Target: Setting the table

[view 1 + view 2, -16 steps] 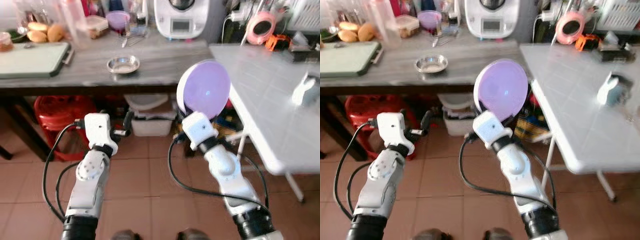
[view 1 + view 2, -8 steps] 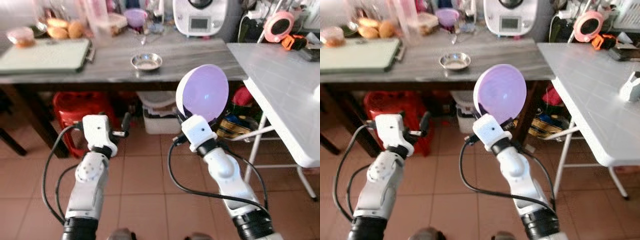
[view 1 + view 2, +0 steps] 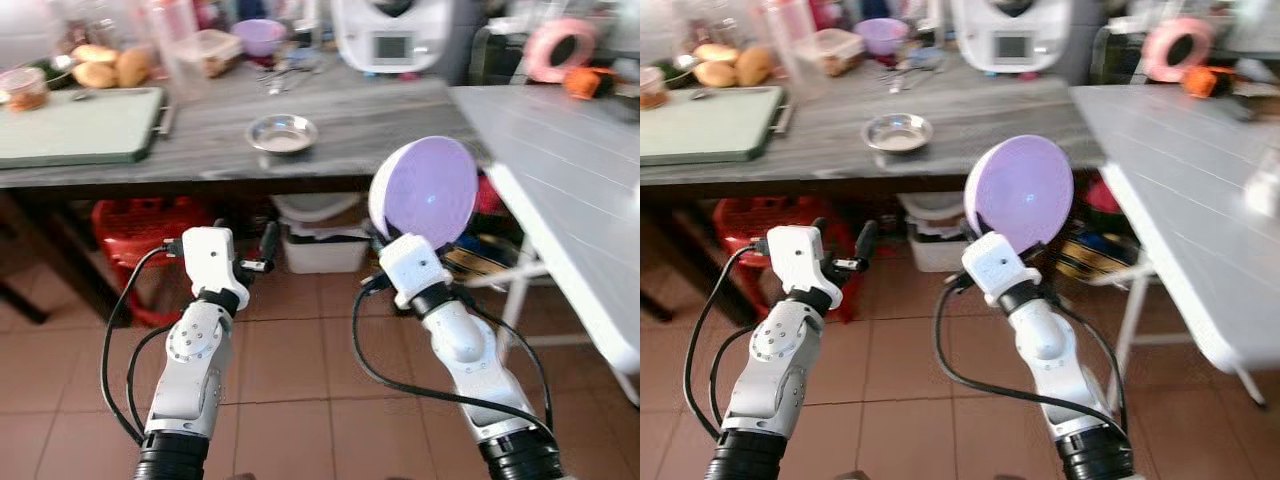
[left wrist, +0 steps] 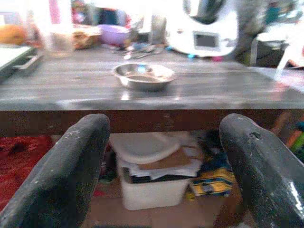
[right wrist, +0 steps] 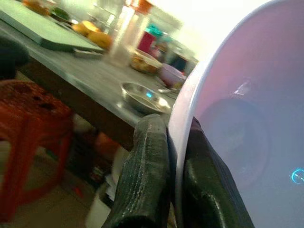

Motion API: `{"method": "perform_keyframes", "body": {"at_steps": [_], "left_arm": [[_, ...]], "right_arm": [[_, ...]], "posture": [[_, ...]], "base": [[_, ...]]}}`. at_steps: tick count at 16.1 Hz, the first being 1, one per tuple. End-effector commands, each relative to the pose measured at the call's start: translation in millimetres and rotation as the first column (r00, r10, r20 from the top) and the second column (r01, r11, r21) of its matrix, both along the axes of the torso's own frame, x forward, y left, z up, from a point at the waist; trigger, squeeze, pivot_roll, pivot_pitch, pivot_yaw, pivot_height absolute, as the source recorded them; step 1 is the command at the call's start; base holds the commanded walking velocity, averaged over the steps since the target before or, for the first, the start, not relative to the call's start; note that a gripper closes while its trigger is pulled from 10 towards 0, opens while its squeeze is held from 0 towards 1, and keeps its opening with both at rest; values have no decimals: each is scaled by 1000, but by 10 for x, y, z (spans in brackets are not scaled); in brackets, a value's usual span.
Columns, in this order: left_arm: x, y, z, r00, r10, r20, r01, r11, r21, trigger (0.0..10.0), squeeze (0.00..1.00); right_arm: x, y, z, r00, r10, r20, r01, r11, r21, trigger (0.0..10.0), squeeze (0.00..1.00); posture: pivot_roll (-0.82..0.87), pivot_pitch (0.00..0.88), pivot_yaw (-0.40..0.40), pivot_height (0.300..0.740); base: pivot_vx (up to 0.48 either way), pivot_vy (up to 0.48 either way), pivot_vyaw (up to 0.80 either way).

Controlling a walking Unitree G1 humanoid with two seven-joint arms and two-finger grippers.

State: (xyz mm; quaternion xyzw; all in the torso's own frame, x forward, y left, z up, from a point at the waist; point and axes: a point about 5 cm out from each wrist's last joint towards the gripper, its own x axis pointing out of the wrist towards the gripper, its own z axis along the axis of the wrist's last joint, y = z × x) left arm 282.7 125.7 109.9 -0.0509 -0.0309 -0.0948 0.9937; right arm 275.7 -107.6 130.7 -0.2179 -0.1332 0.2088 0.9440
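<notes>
Nearest: right tool (image 5: 164, 156), fingers clamped on the lower rim of a lilac bowl (image 3: 424, 190), held upright on edge above the tiled floor (image 3: 300, 370). Left tool (image 4: 156, 156) alongside, fingers spread apart, holding nothing (aimed under the grey tabletop). Beyond: grey tabletop (image 3: 200, 140) bearing a small steel bowl (image 3: 282, 133), a green cutting board (image 3: 70, 125) and a white appliance (image 3: 388, 35). To the right: white folding tabletop (image 3: 560, 170). Step in hand, judged: carrying the bowl toward a place setting. Next move calls for closing on a tabletop, tipping the bowl flat, then lowering and releasing.
</notes>
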Motion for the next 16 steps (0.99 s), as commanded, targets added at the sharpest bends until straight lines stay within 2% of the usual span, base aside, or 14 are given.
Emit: {"method": "perform_keyframes", "body": {"at_steps": [1,3,5,11,16], "left_arm": [[25,-10,24,1000,-7,7,7,1000,3,10000,0],[29,-12,28,1000,-7,9,7,1000,3,10000,0],[33,-23,31,1000,-9,9,9,1000,3,10000,0],[47,-53,49,1000,-14,17,15,1000,-2,10000,0],[52,-59,52,1000,-11,17,11,1000,-2,10000,0]], "right_arm": [[12,13,114,999,8,47,-8,1000,2,10000,0],[20,4,122,999,5,46,-5,1000,3,10000,0],[27,-17,138,999,-3,46,2,1000,21,10000,0],[32,-12,153,999,15,52,-15,1000,-1,10000,0],[51,-15,176,998,21,56,-21,1000,0,10000,0]], "posture": [[-41,0,23,740],[-42,0,24,740],[-46,0,24,740],[-50,0,26,740],[-49,0,25,740]], "base": [[480,0,800],[480,0,800],[480,0,0],[480,0,0],[480,0,677]]}}
